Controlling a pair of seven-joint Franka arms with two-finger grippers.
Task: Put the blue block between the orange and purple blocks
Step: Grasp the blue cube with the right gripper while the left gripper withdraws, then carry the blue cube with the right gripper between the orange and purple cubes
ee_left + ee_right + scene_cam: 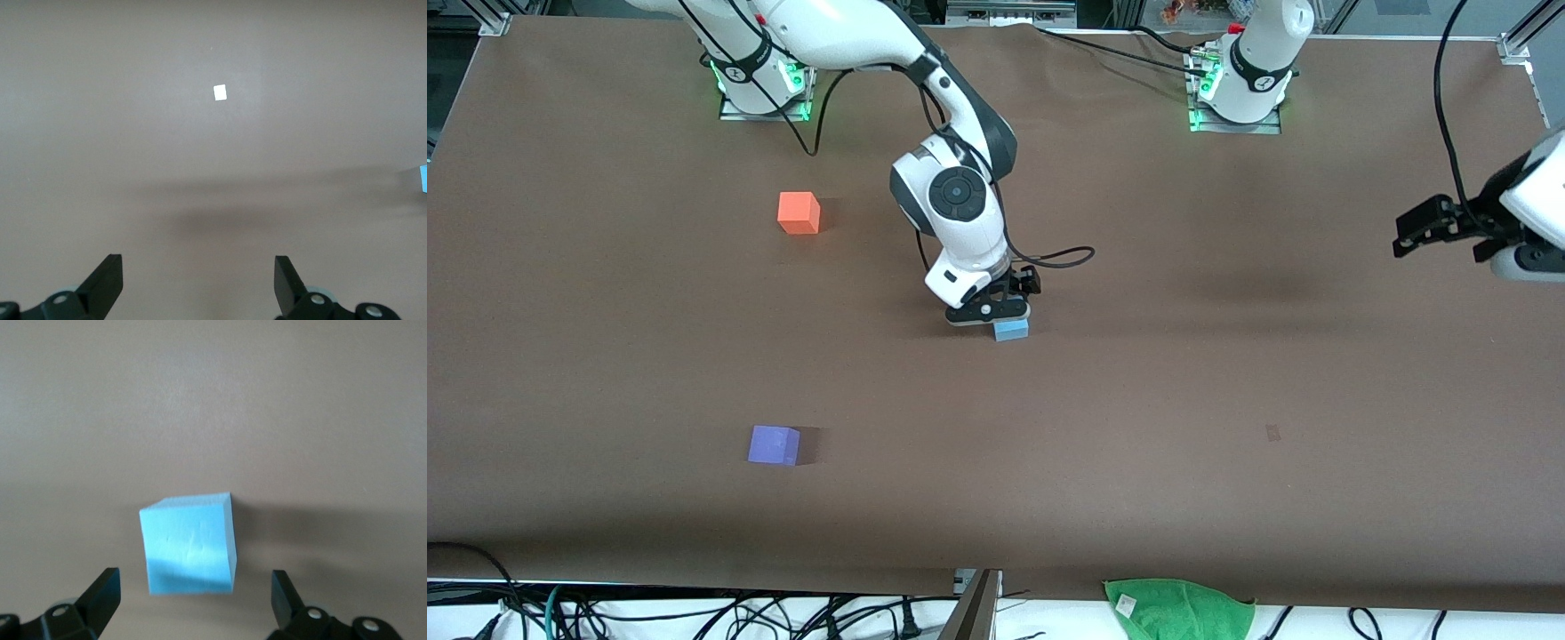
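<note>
Nearest the front cam you've got a green cloth point(1181, 607) hanging at the table point(1227, 373) edge, w/ cables beside it off the table. Next up is the purple block point(774, 444), flat on the brown surface toward the right arm's end.

Mid-table sits the blue block point(1011, 330), roughly halfway btwn the two bases and well apart from both other cubes. Right gripper point(989, 310) is directly over it; in the right wrist view its fingers point(100, 593) stand apart, one each side of the blue block point(189, 543), w/ clear gaps, not touching. You can't tell from these views how close the fingertips are to the table.

Farther from the cam, the orange block point(799, 212) sits toward the right arm's end, roughly in line w/ the purple one.

Left gripper point(1427, 225) waits over the left arm's end of the table, fingers point(103, 285) spread wide, holding nothing. Its wrist view shows a small white tag point(220, 92) on the surface and a sliver of blue block point(423, 179) at the frame edge.
</note>
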